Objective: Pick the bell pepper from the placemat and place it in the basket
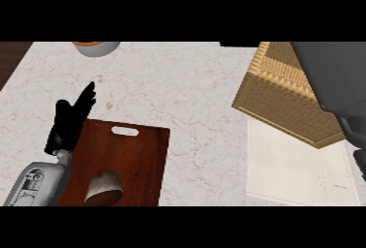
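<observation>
The bench [186,82] is pale stone with thin brown wiggly lines. On the left lies a flat, dark red-brown wooden board [136,160] with a long hole for a handle. A stubby grey and brown lump [103,186] sits on it. The left hand [68,123] is black and rests just beside the board, open, fingers straight, holding nothing. On the right is the basket [282,92], tan and woven, with square corners. One corner covers the top of the placemat [297,169], a plain pale rectangle. A smooth grey arm [332,72] hides the basket's right side. The right hand [355,145] is a dark shape at the edge, and I cannot tell if it is open or holding anything. The bell pepper does not show. A round bowl [97,47] peeks in at the top.
</observation>
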Robot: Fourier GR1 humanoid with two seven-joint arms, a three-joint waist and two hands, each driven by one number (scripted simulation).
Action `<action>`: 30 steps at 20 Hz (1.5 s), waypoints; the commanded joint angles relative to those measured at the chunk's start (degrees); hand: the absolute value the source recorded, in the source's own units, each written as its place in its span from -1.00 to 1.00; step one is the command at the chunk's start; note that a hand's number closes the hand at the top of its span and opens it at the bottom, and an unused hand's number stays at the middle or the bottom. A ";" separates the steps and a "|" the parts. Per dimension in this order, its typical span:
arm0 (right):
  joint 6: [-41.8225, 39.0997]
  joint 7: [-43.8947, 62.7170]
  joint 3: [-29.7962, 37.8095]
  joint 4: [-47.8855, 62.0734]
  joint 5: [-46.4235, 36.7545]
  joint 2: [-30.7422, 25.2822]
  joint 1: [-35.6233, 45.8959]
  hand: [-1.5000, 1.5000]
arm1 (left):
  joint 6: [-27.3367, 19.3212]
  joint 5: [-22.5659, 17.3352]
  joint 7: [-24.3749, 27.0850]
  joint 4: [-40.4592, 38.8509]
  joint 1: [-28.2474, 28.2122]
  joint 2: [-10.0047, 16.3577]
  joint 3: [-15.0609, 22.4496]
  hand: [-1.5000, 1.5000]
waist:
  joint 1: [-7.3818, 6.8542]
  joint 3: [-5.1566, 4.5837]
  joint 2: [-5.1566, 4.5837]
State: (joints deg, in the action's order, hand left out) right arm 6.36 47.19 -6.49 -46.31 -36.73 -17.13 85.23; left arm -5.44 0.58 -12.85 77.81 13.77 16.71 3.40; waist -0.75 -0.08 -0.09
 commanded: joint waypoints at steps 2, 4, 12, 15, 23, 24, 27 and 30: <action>-7.97 1.07 -3.44 5.95 -5.14 -5.75 1.91 1.00 | 0.87 -0.56 -2.14 0.88 0.59 0.44 -0.49 0.00 | 0.03 0.02 0.02; -9.60 -0.49 -4.28 9.19 -7.12 -8.33 2.49 1.00 | -0.68 1.38 -0.37 -0.97 0.82 -1.71 1.20 0.00 | 0.14 -0.01 -0.31; -11.93 -9.83 -2.84 15.31 -8.73 -16.66 -3.22 1.00 | -1.50 2.71 -2.47 -0.08 2.11 -1.61 0.62 0.00 | 0.51 0.10 -0.24; -9.20 -11.01 -0.51 17.44 -9.05 -16.99 -2.89 1.00 | 0.37 1.42 -0.38 1.46 -0.65 -1.08 -0.41 0.00 | -0.26 0.07 -0.21; -6.96 -26.27 2.89 20.10 -6.88 -19.84 -10.85 1.00 | 3.27 0.37 -0.35 1.05 -0.71 0.86 -2.50 0.00 | -0.27 0.09 -0.28; -7.75 -25.76 3.00 20.20 -7.48 -20.83 -10.54 1.00 | 2.50 0.18 -3.10 6.18 -2.91 -1.03 -0.83 0.00 | -0.42 0.10 -0.09; -6.12 -29.49 3.67 21.48 -7.63 -20.70 -13.28 1.00 | 0.78 2.18 -2.67 2.38 0.44 -2.85 -0.31 0.00 | -0.05 0.10 -0.25; -5.09 -30.82 4.45 26.78 -8.69 -20.75 -11.94 1.00 | 2.11 1.59 -2.24 4.82 -1.51 -1.21 -1.43 0.00 | -1.26 0.11 -0.57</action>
State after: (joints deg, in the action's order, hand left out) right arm -0.17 19.41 -3.24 -23.95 -44.84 -37.36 73.58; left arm -3.28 2.00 -14.20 80.80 12.44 15.61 2.17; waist -1.23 0.02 -0.41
